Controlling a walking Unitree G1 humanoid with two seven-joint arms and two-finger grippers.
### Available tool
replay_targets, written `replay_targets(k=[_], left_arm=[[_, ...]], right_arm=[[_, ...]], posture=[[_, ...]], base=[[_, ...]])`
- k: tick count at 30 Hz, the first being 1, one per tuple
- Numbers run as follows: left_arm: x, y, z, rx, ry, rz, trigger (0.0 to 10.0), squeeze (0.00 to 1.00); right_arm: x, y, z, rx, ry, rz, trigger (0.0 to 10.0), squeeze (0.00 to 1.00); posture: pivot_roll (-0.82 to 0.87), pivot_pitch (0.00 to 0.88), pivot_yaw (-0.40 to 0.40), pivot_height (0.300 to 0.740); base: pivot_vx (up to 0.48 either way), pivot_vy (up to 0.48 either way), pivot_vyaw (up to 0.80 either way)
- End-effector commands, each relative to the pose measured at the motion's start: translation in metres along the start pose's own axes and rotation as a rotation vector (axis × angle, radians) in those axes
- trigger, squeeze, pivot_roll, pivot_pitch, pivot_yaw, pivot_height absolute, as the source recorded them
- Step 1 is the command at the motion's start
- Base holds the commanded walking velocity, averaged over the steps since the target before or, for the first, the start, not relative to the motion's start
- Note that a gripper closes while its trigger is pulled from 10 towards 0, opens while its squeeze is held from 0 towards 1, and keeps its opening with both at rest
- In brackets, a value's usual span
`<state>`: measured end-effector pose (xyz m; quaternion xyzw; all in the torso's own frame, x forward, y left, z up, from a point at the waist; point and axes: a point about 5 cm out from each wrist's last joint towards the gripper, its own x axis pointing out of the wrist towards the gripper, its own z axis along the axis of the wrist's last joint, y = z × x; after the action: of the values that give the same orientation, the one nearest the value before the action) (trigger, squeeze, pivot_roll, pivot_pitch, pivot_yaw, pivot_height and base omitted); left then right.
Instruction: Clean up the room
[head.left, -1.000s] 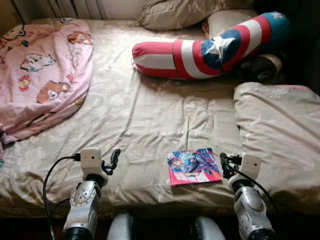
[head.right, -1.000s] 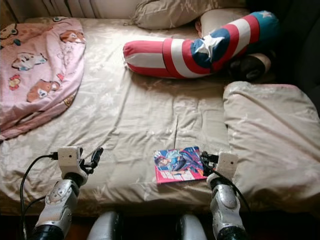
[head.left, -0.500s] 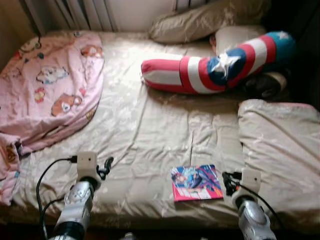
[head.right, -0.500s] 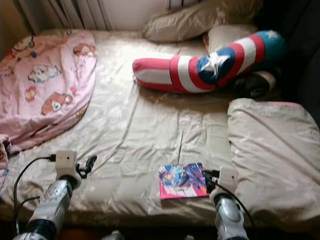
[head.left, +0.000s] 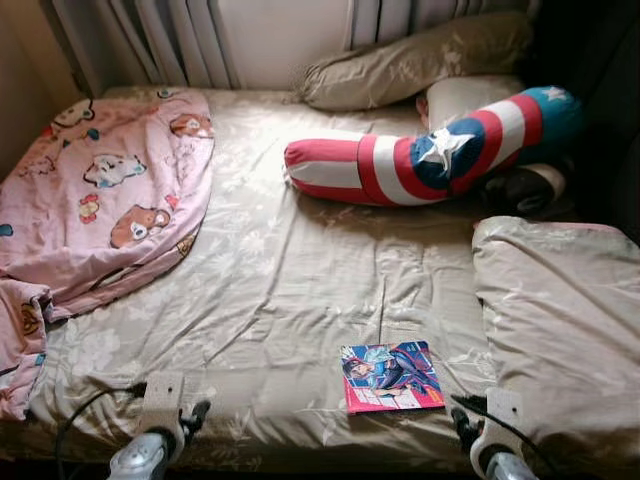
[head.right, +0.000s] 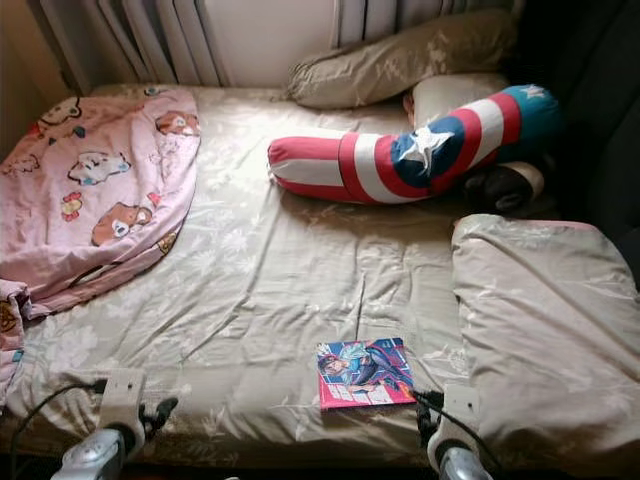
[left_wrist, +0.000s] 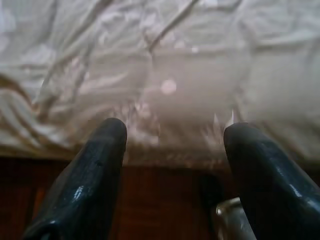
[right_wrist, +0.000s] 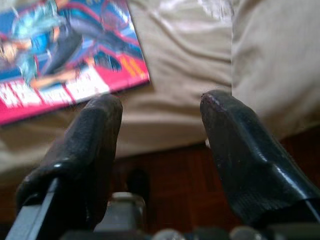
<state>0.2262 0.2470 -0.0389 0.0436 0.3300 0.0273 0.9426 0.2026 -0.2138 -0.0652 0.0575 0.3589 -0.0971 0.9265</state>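
A colourful comic book (head.left: 392, 376) lies flat on the beige bed sheet (head.left: 300, 290) near the bed's front edge. My right gripper (right_wrist: 160, 105) hovers open at the bed's edge, just right of and below the book (right_wrist: 60, 55), nothing between its fingers. My left gripper (left_wrist: 172, 135) is open too, low at the front left (head.left: 195, 415), over the sheet's hanging edge and holding nothing. A pink cartoon-bear blanket (head.left: 100, 210) is bunched on the bed's left side.
A red, white and blue striped bolster (head.left: 430, 150) with a star lies across the far right. Beige pillows (head.left: 410, 65) lean at the head by the curtains. A folded beige duvet (head.left: 560, 320) covers the right side. Dark wooden floor (right_wrist: 165, 175) shows below the bed's edge.
The view has drawn back and up, showing more of the bed's far end. Both arms have sunk toward the picture's bottom edge. The book lies where it was.
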Motion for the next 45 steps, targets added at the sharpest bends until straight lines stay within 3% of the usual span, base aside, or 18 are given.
replay_targets(k=[1, 5, 12, 19, 22, 24, 32, 33, 39, 45], left_arm=[[-0.002, 0.000, -0.012, -0.001, 0.062, -0.004, 10.0, 0.00], [-0.008, -0.003, -0.035, 0.007, 0.182, -0.004, 10.0, 0.00], [-0.015, -0.019, -0.059, 0.039, 0.312, -0.051, 10.0, 0.00], [-0.012, -0.028, -0.057, -0.037, 0.307, -0.065, 10.0, 0.00], [-0.011, -0.031, -0.056, -0.019, 0.309, -0.063, 10.0, 0.00], [-0.011, -0.031, -0.057, -0.026, 0.309, -0.055, 10.0, 1.00], [-0.015, -0.020, -0.062, -0.046, 0.330, -0.015, 10.0, 1.00], [-0.015, -0.020, -0.062, -0.045, 0.330, -0.017, 10.0, 0.00], [-0.014, -0.025, -0.061, -0.060, 0.325, -0.016, 10.0, 0.00], [-0.013, -0.038, -0.062, -0.083, 0.333, -0.017, 10.0, 0.00]], right_arm=[[-0.002, -0.003, -0.007, -0.019, 0.035, -0.014, 10.0, 0.00], [-0.007, -0.006, -0.024, -0.033, 0.111, -0.022, 10.0, 0.00], [-0.010, -0.006, -0.034, -0.039, 0.155, -0.015, 10.0, 0.00], [-0.010, -0.003, -0.037, -0.015, 0.174, 0.005, 10.0, 0.00], [-0.011, 0.000, -0.039, -0.024, 0.191, 0.026, 10.0, 0.00], [-0.011, 0.001, -0.040, -0.032, 0.192, 0.033, 10.0, 0.00], [-0.011, 0.003, -0.041, -0.013, 0.195, 0.028, 10.0, 0.00], [-0.011, 0.003, -0.041, -0.012, 0.196, 0.029, 10.0, 0.00], [-0.011, 0.005, -0.041, -0.009, 0.190, 0.039, 10.0, 0.00], [-0.011, 0.007, -0.040, -0.074, 0.182, 0.052, 10.0, 0.00]], posture=[[0.05, 0.067, -0.001, 0.728], [0.05, 0.061, -0.001, 0.728], [0.05, 0.080, -0.005, 0.728], [0.05, 0.110, -0.007, 0.728], [0.05, 0.119, -0.008, 0.728], [0.06, 0.121, -0.010, 0.728], [0.06, 0.121, -0.011, 0.728], [0.06, 0.119, -0.010, 0.728], [0.06, 0.111, -0.011, 0.728], [0.06, 0.097, -0.009, 0.728]], base=[[0.000, 0.000, 0.00], [0.000, 0.000, 0.00], [0.000, 0.000, 0.00], [0.000, 0.000, 0.00], [0.000, 0.000, 0.00], [0.000, 0.000, 0.00], [0.000, 0.000, 0.00], [0.000, 0.000, 0.00], [0.000, 0.000, 0.00], [0.000, 0.000, 0.00]])
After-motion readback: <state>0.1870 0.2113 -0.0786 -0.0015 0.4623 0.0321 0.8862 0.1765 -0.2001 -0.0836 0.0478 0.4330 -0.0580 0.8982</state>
